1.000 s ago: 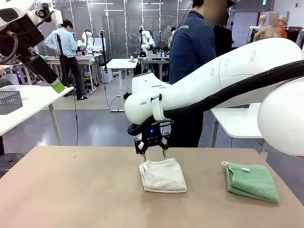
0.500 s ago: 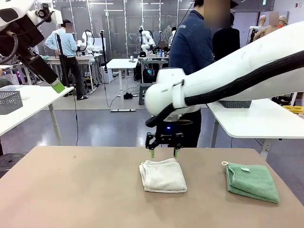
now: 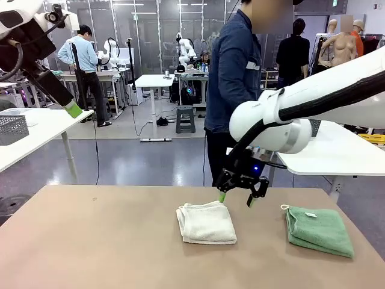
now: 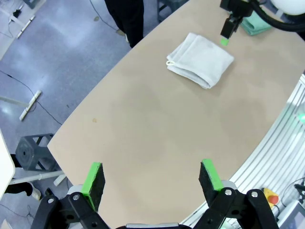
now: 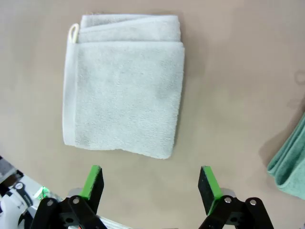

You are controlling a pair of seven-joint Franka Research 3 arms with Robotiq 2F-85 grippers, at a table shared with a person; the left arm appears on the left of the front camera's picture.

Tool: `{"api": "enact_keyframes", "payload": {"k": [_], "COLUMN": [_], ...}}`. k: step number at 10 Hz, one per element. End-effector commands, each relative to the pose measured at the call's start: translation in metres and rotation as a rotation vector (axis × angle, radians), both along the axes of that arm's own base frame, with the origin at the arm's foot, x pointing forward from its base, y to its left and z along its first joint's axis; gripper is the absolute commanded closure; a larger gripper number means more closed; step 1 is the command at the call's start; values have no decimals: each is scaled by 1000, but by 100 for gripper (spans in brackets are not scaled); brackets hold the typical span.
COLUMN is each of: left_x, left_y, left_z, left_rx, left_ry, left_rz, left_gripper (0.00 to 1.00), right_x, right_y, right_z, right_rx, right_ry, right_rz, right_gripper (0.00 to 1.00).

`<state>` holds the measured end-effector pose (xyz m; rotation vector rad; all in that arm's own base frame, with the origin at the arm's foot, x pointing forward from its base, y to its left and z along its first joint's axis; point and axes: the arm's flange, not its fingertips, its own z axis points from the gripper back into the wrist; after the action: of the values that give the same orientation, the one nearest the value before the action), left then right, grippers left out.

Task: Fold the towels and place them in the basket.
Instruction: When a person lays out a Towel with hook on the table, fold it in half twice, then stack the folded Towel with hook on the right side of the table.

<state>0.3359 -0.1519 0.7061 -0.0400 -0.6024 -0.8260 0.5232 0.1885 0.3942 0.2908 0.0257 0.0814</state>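
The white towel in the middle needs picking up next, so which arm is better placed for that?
Probably the right. Its open tool hangs just above the folded white towel, near its far right corner. The left tool, also open, is raised high off to the side.

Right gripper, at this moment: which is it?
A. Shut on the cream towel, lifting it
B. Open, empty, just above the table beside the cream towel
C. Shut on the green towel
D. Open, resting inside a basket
B: the right gripper has its green pads spread apart with nothing between them, hanging just off the far right corner of the folded cream towel, which lies flat on the table; the green towel lies apart, untouched.
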Motion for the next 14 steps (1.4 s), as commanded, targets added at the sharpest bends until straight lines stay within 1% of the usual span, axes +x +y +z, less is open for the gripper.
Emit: {"api": "enact_keyframes", "payload": {"k": [1, 2, 14], "left_x": [0, 0, 0], "left_y": [0, 0, 0], "left_z": [-2, -2, -2], "left_rx": [0, 0, 0], "left_ry": [-4, -4, -4], "left_rz": [-4, -4, -4], "left_gripper": [0, 0, 0], "right_x": [-9, 0, 0], "right_y": [-9, 0, 0], "right_z": [-6, 0, 0], "right_rx": [33, 0, 0], "right_ry": [-28, 0, 0], "right_rz": [-13, 0, 0], "right_gripper": [0, 0, 0]}}
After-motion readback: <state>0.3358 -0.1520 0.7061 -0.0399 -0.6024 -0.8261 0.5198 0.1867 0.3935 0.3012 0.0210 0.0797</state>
